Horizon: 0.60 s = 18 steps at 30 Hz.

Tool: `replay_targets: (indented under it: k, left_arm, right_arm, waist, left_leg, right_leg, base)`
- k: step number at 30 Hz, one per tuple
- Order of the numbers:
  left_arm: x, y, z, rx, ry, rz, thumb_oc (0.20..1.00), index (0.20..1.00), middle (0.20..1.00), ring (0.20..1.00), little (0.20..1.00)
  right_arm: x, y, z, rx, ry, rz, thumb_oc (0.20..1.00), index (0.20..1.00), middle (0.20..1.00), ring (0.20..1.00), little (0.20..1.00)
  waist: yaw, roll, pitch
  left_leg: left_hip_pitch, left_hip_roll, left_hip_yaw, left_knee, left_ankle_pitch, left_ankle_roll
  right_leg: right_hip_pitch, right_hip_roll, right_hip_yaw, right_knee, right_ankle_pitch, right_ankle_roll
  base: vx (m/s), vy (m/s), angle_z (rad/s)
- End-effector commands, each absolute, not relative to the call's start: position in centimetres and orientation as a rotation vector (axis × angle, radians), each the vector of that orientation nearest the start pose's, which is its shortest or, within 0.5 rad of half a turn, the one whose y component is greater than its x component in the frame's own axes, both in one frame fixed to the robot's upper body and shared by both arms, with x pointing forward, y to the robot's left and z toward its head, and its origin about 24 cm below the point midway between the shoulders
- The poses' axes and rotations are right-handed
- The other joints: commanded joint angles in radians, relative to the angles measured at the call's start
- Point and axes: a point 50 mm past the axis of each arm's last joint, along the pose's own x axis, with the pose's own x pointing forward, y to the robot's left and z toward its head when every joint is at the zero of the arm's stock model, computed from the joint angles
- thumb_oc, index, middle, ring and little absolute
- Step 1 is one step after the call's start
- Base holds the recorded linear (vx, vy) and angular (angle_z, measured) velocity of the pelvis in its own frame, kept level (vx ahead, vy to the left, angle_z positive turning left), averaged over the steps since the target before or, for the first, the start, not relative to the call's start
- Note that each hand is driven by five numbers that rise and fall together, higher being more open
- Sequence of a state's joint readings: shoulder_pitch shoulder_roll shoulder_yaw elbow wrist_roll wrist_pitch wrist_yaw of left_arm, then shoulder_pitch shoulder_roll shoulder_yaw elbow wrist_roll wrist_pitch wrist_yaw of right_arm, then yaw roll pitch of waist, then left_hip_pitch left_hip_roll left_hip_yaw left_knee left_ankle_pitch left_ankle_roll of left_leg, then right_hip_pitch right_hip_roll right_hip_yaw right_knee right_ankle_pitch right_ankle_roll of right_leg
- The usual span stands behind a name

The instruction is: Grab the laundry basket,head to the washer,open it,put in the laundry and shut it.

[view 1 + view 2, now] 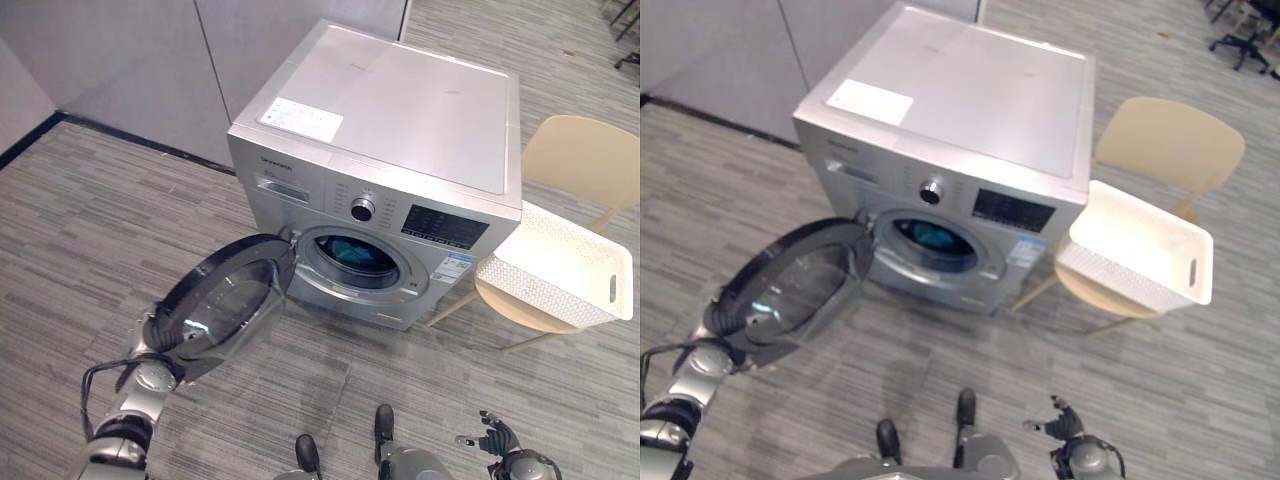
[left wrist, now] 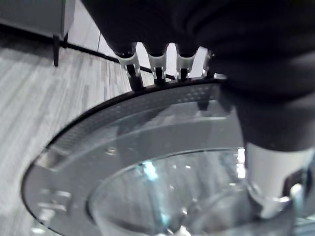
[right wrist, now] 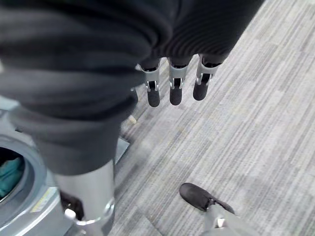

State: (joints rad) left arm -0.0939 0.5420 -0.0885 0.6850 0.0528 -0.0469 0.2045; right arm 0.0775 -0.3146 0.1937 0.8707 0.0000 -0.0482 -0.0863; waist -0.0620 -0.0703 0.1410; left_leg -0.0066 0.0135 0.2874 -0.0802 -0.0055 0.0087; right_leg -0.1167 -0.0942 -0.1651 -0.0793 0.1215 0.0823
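The washer (image 1: 400,160) stands with its round glass door (image 1: 222,305) swung wide to its left side. Blue-green laundry (image 1: 352,256) shows inside the drum, most of it hidden behind the opening's rim. The left hand (image 2: 157,61) rests at the door's outer edge; its fingertips pass behind the rim, so I cannot tell whether they grip it. The white laundry basket (image 1: 557,265) sits on a beige chair (image 1: 585,165) just right of the washer, its inside empty. The right hand (image 3: 174,83) hangs over the floor in front of the washer, fingers relaxed and holding nothing.
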Motion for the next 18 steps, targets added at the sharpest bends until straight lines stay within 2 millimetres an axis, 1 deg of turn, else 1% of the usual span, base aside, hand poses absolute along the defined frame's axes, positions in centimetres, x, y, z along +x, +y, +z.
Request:
replay_targets:
  k: [1, 4, 5, 6, 7, 8, 9, 12, 13, 14, 15, 16, 17, 18]
  left_arm:
    - [23.4, 25.3, -3.8, 0.502, 0.399, 0.017, 1.000, 1.000, 1.000, 1.000, 1.000]
    - [22.7, 21.8, -3.7, 0.391, 0.353, -0.101, 1.000, 1.000, 1.000, 1.000, 1.000]
    - [22.7, 21.8, -3.7, 0.391, 0.354, -0.101, 1.000, 1.000, 1.000, 1.000, 1.000]
    - [22.7, 20.8, -3.5, 0.358, 0.334, -0.136, 1.000, 1.000, 1.000, 1.000, 1.000]
    - [23.0, 18.6, -2.9, 0.307, 0.292, -0.216, 1.000, 1.000, 1.000, 1.000, 1.000]
    - [23.0, 18.6, -3.0, 0.307, 0.293, -0.217, 1.000, 1.000, 1.000, 1.000, 1.000]
    - [23.7, 16.6, -2.2, 0.269, 0.243, -0.277, 1.000, 1.000, 1.000, 1.000, 1.000]
    - [25.7, 14.5, -1.0, 0.263, 0.179, -0.303, 1.000, 1.000, 1.000, 1.000, 1.000]
    - [25.7, 14.5, -1.0, 0.263, 0.179, -0.303, 1.000, 1.000, 1.000, 1.000, 1.000]
    - [27.4, 13.9, -0.1, 0.324, 0.137, -0.295, 1.000, 1.000, 1.000, 1.000, 1.000]
    - [28.4, 14.0, 0.2, 0.361, 0.133, -0.272, 1.000, 1.000, 1.000, 1.000, 1.000]
    - [29.4, 14.7, 0.0, 0.443, 0.149, -0.232, 1.000, 1.000, 1.000, 1.000, 1.000]
    - [29.5, 14.7, 0.0, 0.443, 0.148, -0.232, 1.000, 1.000, 1.000, 1.000, 1.000]
    - [31.0, 16.3, 0.1, 0.555, 0.182, -0.174, 1.000, 1.000, 1.000, 1.000, 1.000]
  right_arm:
    - [15.3, -24.6, -11.9, -0.457, 0.840, -0.041, 1.000, 1.000, 1.000, 1.000, 1.000]
    - [15.8, -24.4, -11.6, -0.457, 0.819, -0.034, 1.000, 1.000, 1.000, 1.000, 1.000]
    - [15.8, -24.4, -11.6, -0.458, 0.819, -0.034, 1.000, 1.000, 1.000, 1.000, 1.000]
    - [15.9, -24.3, -11.6, -0.460, 0.815, -0.030, 1.000, 1.000, 1.000, 1.000, 1.000]
    - [16.0, -23.9, -11.5, -0.465, 0.810, -0.016, 1.000, 1.000, 1.000, 1.000, 1.000]
    - [16.0, -24.0, -11.5, -0.465, 0.810, -0.016, 1.000, 1.000, 1.000, 1.000, 1.000]
    - [15.9, -23.7, -11.6, -0.468, 0.805, -0.005, 1.000, 1.000, 1.000, 1.000, 1.000]
    - [15.5, -23.3, -11.8, -0.473, 0.812, 0.008, 1.000, 1.000, 1.000, 1.000, 1.000]
    - [15.5, -23.3, -11.8, -0.473, 0.812, 0.008, 1.000, 1.000, 1.000, 1.000, 1.000]
    - [15.0, -23.2, -12.0, -0.484, 0.820, 0.017, 1.000, 1.000, 1.000, 1.000, 1.000]
    - [14.9, -23.3, -12.0, -0.489, 0.823, 0.016, 1.000, 1.000, 1.000, 1.000, 1.000]
    - [14.7, -23.5, -12.1, -0.500, 0.834, 0.019, 1.000, 1.000, 1.000, 1.000, 1.000]
    - [14.7, -23.5, -12.1, -0.500, 0.833, 0.018, 1.000, 1.000, 1.000, 1.000, 1.000]
    - [14.5, -24.2, -12.1, -0.528, 0.846, 0.015, 1.000, 1.000, 1.000, 1.000, 1.000]
  waist:
    - [0.007, 0.001, -0.002]
    - [0.011, 0.008, -0.004]
    - [0.011, 0.008, -0.004]
    - [0.010, 0.010, -0.004]
    - [0.005, 0.013, -0.004]
    - [0.006, 0.013, -0.003]
    - [-0.005, 0.015, -0.005]
    - [-0.031, 0.019, -0.011]
    - [-0.031, 0.019, -0.011]
    - [-0.058, 0.024, -0.014]
    - [-0.069, 0.026, -0.018]
    - [-0.087, 0.031, -0.019]
    - [-0.086, 0.031, -0.020]
    - [-0.109, 0.041, -0.022]
  left_leg:
    - [-0.029, 0.020, -0.054, 0.006, -0.031, -0.023]
    - [-0.022, 0.022, -0.061, 0.006, -0.029, -0.024]
    - [-0.022, 0.022, -0.061, 0.006, -0.030, -0.025]
    - [-0.020, 0.023, -0.062, 0.006, -0.029, -0.025]
    - [-0.015, 0.027, -0.061, 0.006, -0.026, -0.027]
    - [-0.014, 0.027, -0.060, 0.006, -0.027, -0.027]
    - [-0.008, 0.029, -0.054, 0.004, -0.026, -0.029]
    - [0.000, 0.033, -0.038, -0.003, -0.025, -0.032]
    - [0.001, 0.033, -0.038, -0.003, -0.025, -0.032]
    - [0.008, 0.038, -0.021, -0.007, -0.028, -0.034]
    - [0.004, 0.040, -0.011, -0.007, -0.025, -0.035]
    - [0.006, 0.042, 0.000, -0.007, -0.026, -0.036]
    - [0.002, 0.042, 0.001, -0.007, -0.024, -0.036]
    - [-0.001, 0.045, 0.019, -0.007, -0.024, -0.039]
  right_leg:
    - [0.013, -0.045, -0.010, 0.106, -0.131, 0.079]
    - [0.028, -0.042, -0.015, 0.099, -0.139, 0.075]
    - [0.029, -0.041, -0.015, 0.099, -0.139, 0.075]
    - [0.032, -0.041, -0.016, 0.098, -0.140, 0.074]
    - [0.037, -0.037, -0.015, 0.095, -0.143, 0.071]
    - [0.038, -0.037, -0.015, 0.094, -0.143, 0.071]
    - [0.044, -0.033, -0.011, 0.089, -0.144, 0.070]
    - [0.042, -0.028, 0.003, 0.082, -0.141, 0.071]
    - [0.042, -0.028, 0.003, 0.082, -0.141, 0.071]
    - [0.040, -0.024, 0.017, 0.080, -0.140, 0.073]
    - [0.031, -0.022, 0.026, 0.080, -0.136, 0.073]
    - [0.027, -0.020, 0.038, 0.080, -0.135, 0.074]
    - [0.023, -0.020, 0.039, 0.080, -0.133, 0.073]
    - [0.007, -0.017, 0.057, 0.082, -0.128, 0.075]
  base:
    - [0.00, -0.049, 0.03]
    - [0.00, -0.058, 0.14]
    - [0.00, -0.039, 0.12]
    - [-0.01, -0.070, 0.06]
    - [-0.01, -0.070, 0.01]
    - [0.00, -0.095, -0.04]
    - [0.01, -0.067, -0.06]
    - [0.02, -0.048, -0.05]
    - [0.03, -0.029, -0.15]
    - [0.02, -0.028, -0.29]
    - [0.02, -0.021, -0.28]
    - [0.00, -0.006, -0.38]
    - [0.00, 0.010, -0.35]
    - [0.00, 0.009, -0.46]
